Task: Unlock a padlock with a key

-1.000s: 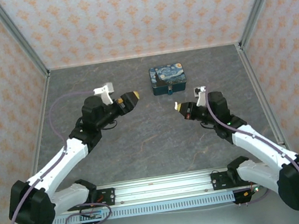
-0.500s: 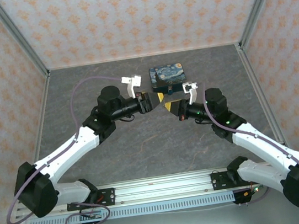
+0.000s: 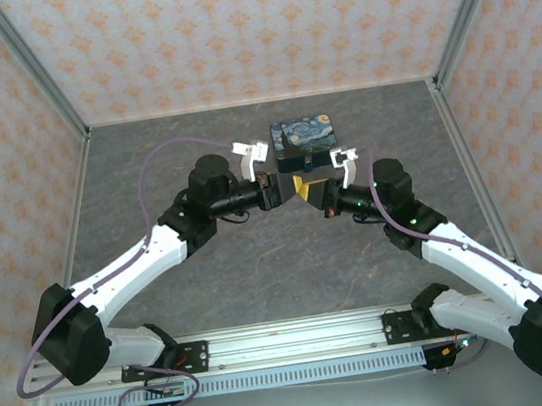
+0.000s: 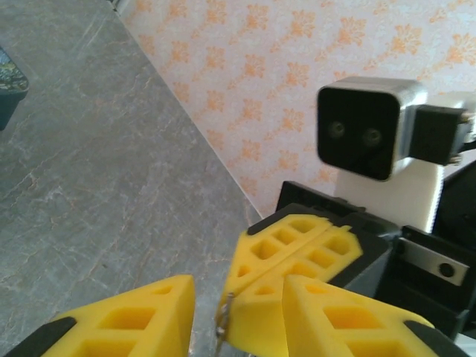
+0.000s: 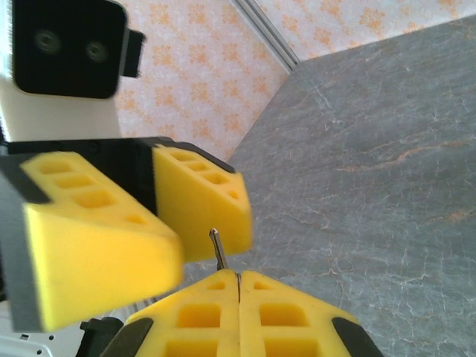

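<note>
end effectors (image 3: 279, 188) (image 3: 307, 193) tip to tip

We swung left gripper (image 3: 274, 189) rightward, right gripper (image 3: 307, 191) leftward; our tips, well apart before, now nearly meet just in front of painted tin (image 3: 304, 136).

The key (image 5: 217, 251) is shiny metal, the table (image 5: 387, 149) matt, stone-like.
</note>
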